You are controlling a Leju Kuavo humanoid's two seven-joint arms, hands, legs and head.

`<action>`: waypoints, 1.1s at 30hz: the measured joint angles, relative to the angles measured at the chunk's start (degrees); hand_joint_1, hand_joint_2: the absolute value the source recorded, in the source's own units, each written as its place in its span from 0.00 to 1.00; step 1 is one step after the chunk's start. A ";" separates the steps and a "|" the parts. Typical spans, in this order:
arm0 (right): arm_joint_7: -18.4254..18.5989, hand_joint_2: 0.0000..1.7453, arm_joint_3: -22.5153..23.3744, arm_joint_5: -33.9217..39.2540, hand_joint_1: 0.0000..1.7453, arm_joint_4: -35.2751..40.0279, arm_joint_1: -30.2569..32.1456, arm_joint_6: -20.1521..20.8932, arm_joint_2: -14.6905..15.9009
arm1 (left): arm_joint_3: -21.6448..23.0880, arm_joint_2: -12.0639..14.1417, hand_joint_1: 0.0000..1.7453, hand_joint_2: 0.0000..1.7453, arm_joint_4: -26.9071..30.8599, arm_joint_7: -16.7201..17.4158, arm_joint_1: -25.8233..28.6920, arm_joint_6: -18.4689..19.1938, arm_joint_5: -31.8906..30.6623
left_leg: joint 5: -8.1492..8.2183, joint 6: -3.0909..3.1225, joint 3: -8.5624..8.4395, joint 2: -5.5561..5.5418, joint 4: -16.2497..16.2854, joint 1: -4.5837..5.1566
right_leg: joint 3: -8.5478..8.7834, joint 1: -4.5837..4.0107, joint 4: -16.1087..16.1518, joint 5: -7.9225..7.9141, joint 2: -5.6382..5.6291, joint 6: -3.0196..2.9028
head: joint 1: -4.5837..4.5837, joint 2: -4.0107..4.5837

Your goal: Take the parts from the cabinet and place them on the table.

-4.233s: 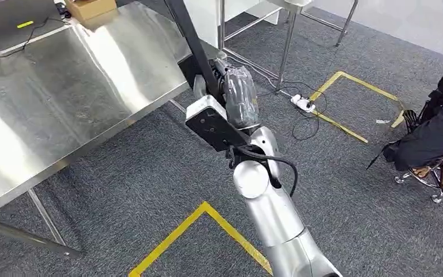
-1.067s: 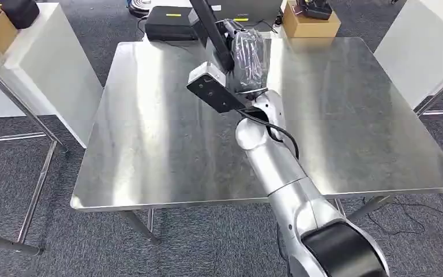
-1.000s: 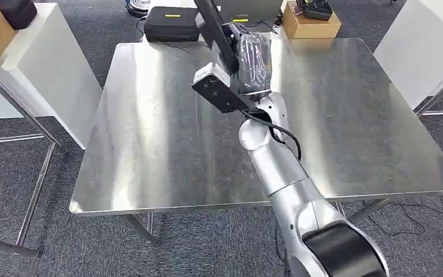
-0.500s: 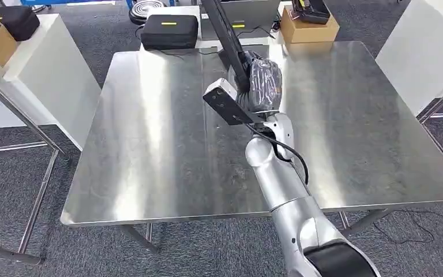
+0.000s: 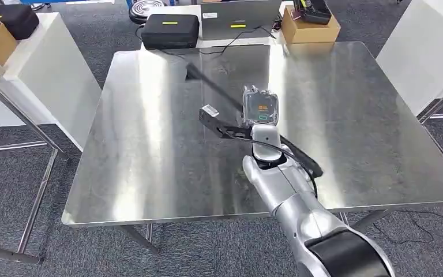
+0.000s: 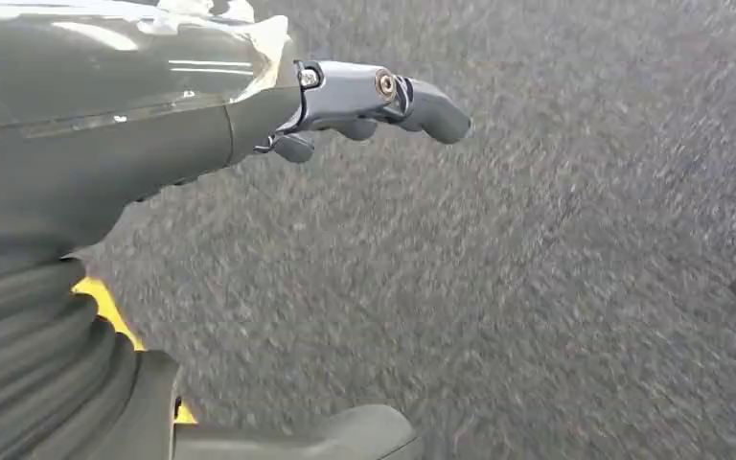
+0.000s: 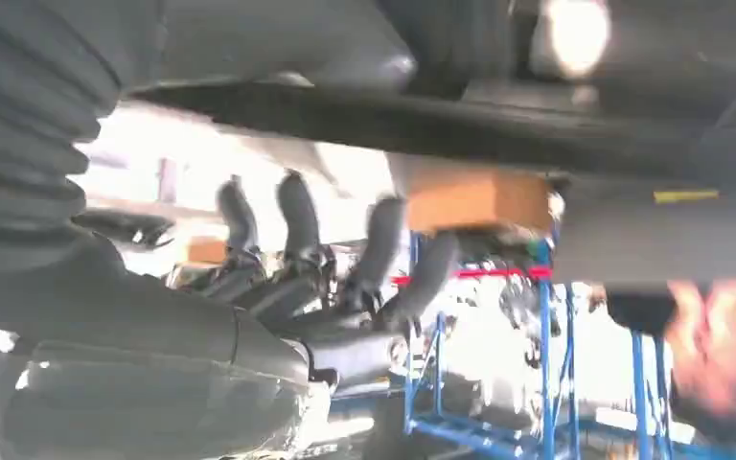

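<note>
A: So was the part down?
B: Not quite. The long black part (image 5: pixel 260 107) was still moving down over the steel table (image 5: pixel 150 144), right hand (image 7: pixel 316 278) by it, fingers spread, apparently let go.
A: And the left hand (image 6: pixel 364 101)?
B: Hung over carpet, fingers apart, holding nothing. I'd guess more cabinet trips remained.

Light: we see bright, even room light from above.
Glare: pale streaks run down the steel table (image 5: pixel 150 144).
Head view: sharp.
Left wrist view: carpet (image 6: pixel 556 249) smeared by blur.
Right wrist view: we find it soft, background blown out white.
</note>
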State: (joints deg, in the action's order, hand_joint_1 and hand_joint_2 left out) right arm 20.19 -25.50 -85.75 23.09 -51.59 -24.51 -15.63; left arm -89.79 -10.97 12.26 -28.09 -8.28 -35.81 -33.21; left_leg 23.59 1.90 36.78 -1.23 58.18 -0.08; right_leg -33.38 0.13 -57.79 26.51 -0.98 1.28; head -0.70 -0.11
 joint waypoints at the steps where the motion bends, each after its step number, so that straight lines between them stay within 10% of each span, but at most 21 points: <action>1: 1.11 0.00 -0.55 -0.13 0.00 -0.70 -0.21 1.58 0.22 | 0.00 0.02 0.00 1.00 -0.02 0.09 -0.01 1.12 0.95 | 0.00 0.00 0.00 0.00 0.00 0.02 | 0.01 0.02 0.01 0.00 0.00 0.00 | -0.04 0.00; 8: 2.94 0.00 -2.76 -0.22 0.00 -3.37 -0.70 3.77 1.53 | 0.00 0.20 0.00 1.00 -0.15 0.85 -0.02 2.68 1.87 | 0.01 0.02 -0.01 0.00 0.01 0.06 | 0.08 0.06 0.10 0.00 0.00 0.01 | -0.02 0.00; 9: 2.94 0.00 -2.80 -0.24 0.00 -3.55 -0.70 3.79 1.62 | 0.00 0.20 0.00 0.00 -0.17 0.85 -0.02 2.68 1.89 | 0.01 0.02 -0.01 0.00 0.01 0.06 | 0.08 0.06 0.10 0.00 0.00 0.01 | -0.02 0.00; 26: 5.73 0.00 -4.09 -0.24 0.00 -5.45 -0.93 7.90 2.76 | 0.13 0.37 0.00 0.00 -0.22 -0.66 0.02 11.44 2.81 | 0.01 0.02 -0.06 -0.03 0.02 0.06 | 0.16 0.06 0.13 0.00 0.02 0.01 | -0.02 0.00; 33: -7.30 0.00 0.53 6.30 0.00 -5.47 -1.98 13.57 3.24 | 0.98 1.01 0.00 0.00 -0.22 -0.70 0.34 15.31 2.50 | 0.10 -0.03 -0.31 0.01 0.01 0.06 | 0.44 0.05 0.21 0.00 -0.04 0.00 | -0.02 0.00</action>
State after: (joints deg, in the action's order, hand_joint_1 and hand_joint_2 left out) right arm 12.89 -24.98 -79.45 17.62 -53.57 -10.95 -12.39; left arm -88.80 -9.97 12.04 -28.79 -7.94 -20.50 -30.71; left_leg 23.69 1.87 36.47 -1.22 58.18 -0.03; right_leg -32.95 0.18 -57.58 26.51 -1.02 1.28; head -0.72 -0.11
